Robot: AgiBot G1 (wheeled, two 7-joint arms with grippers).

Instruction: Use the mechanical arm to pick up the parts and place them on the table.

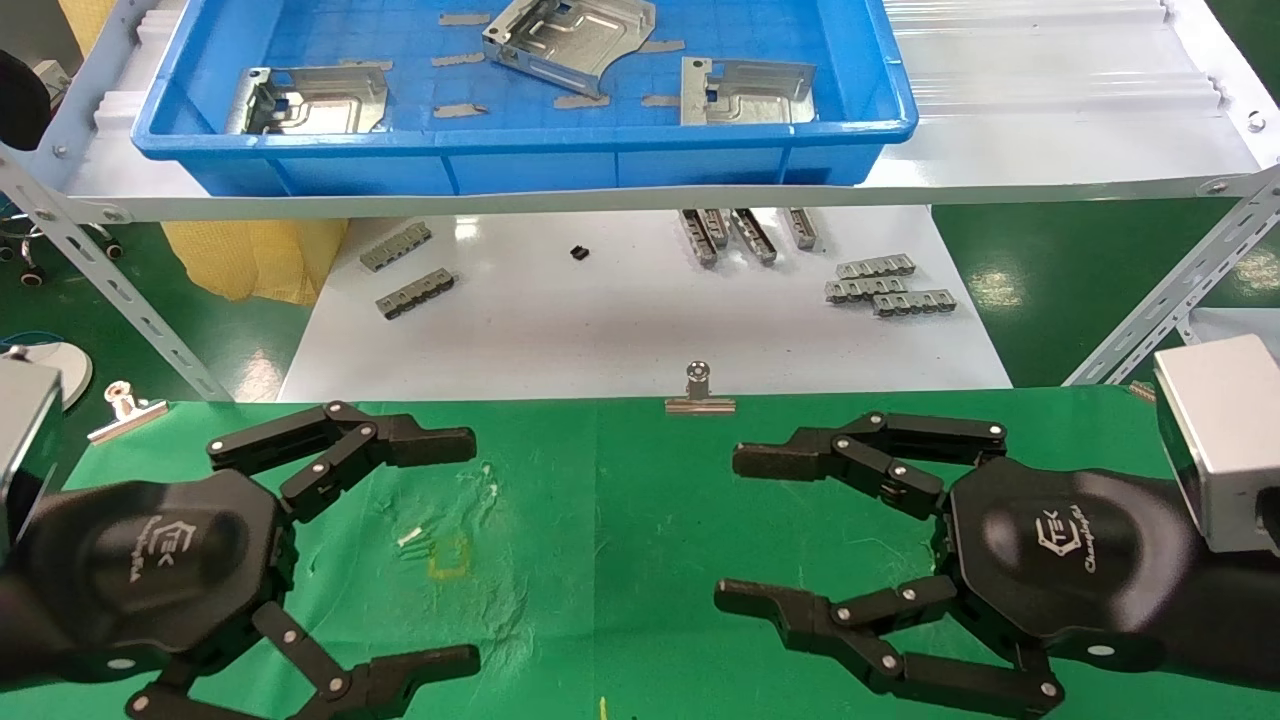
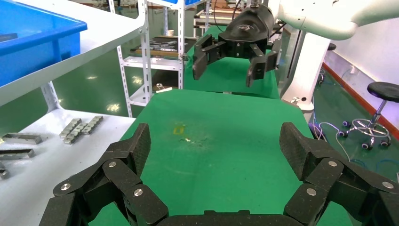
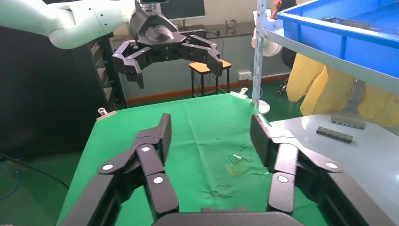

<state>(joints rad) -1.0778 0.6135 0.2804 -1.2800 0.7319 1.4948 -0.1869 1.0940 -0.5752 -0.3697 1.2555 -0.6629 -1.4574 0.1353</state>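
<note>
Parts: three silver-grey stamped sheet-metal plates [image 1: 745, 92] in the blue plastic tray [image 1: 520, 150] on the raised white shelf [image 1: 1050, 120], beyond both grippers. Left black gripper [image 1: 440, 545] and right black gripper [image 1: 745, 525]: fingers spread wide, empty, over the green cloth table [image 1: 600, 520]. Rightmost plate judged nearer the right gripper.
</note>
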